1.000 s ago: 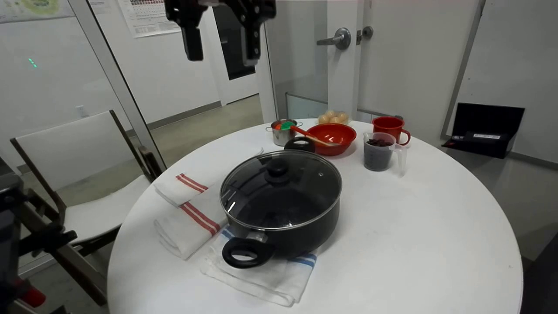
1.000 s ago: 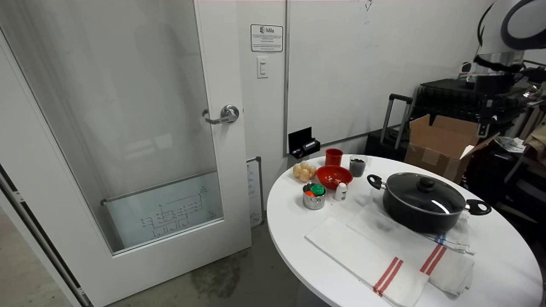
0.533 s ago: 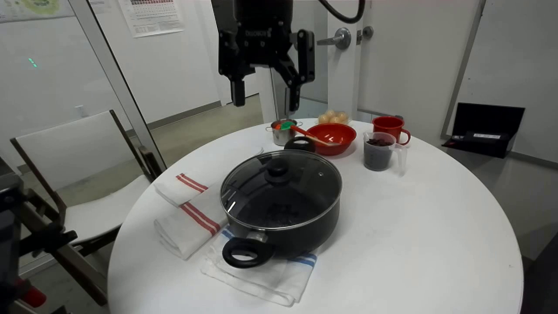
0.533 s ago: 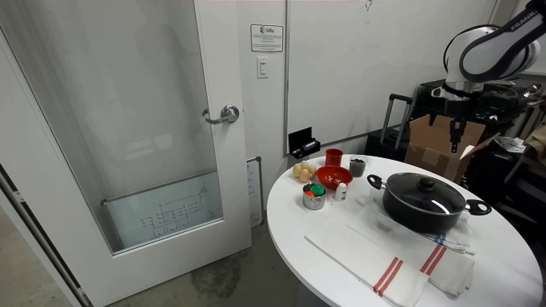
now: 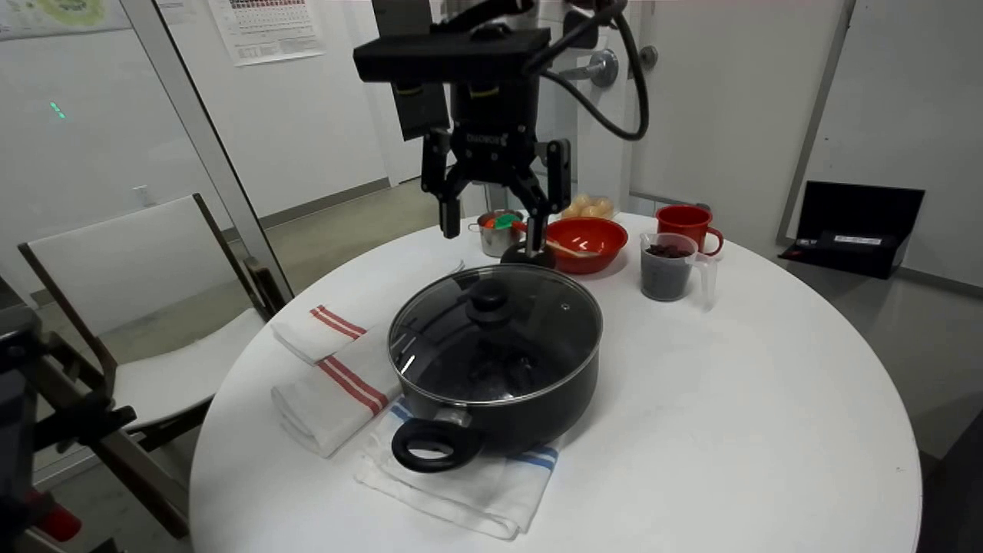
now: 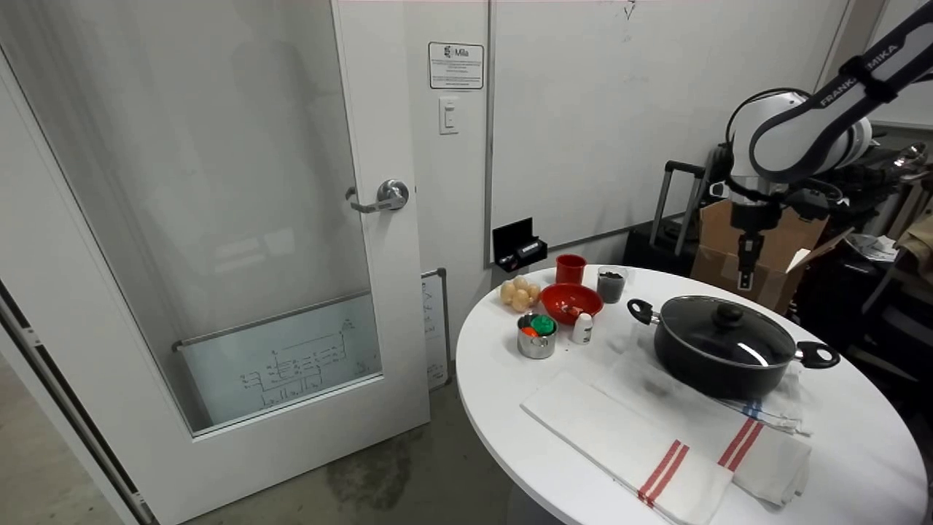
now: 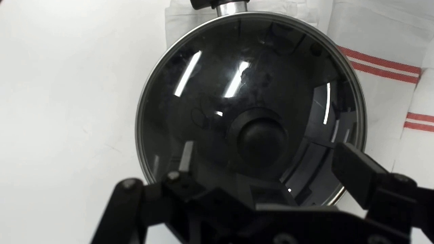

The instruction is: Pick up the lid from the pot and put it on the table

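In an exterior view the claw (image 5: 492, 236) is pointing down, fingers spread wide, above the glass lid (image 5: 495, 338), which is sitting on the black pot (image 5: 530, 422) on the table (image 5: 729, 430). One finger is hiding part of the far handle (image 5: 515, 258). In an exterior view the arm (image 6: 802, 138) is running off the right edge and hanging lower than before.

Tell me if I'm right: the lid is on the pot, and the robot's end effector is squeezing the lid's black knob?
Not quite: the end effector isn't squeezing the black knob. An exterior view shows it hanging open, with a gap between it and the knob. The lid is on the pot, just as you said.
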Robot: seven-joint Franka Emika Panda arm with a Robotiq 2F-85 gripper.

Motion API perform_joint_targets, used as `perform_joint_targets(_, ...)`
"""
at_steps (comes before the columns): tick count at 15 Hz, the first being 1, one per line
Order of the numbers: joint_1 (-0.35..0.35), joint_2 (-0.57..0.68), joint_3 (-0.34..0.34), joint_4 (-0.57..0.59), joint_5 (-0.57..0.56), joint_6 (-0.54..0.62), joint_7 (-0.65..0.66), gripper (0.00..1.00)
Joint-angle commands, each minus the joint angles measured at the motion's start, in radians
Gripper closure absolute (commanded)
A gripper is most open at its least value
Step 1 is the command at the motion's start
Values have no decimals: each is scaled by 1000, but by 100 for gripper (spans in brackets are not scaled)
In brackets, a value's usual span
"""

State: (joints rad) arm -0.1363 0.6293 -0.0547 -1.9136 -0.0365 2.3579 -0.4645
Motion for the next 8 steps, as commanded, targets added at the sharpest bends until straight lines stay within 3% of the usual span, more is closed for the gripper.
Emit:
perform_joint_targets(1,-21,64,26,45,-23,14,12,0)
perform_joint_targets(8,-25,132,50,74,-29,9,-1,0)
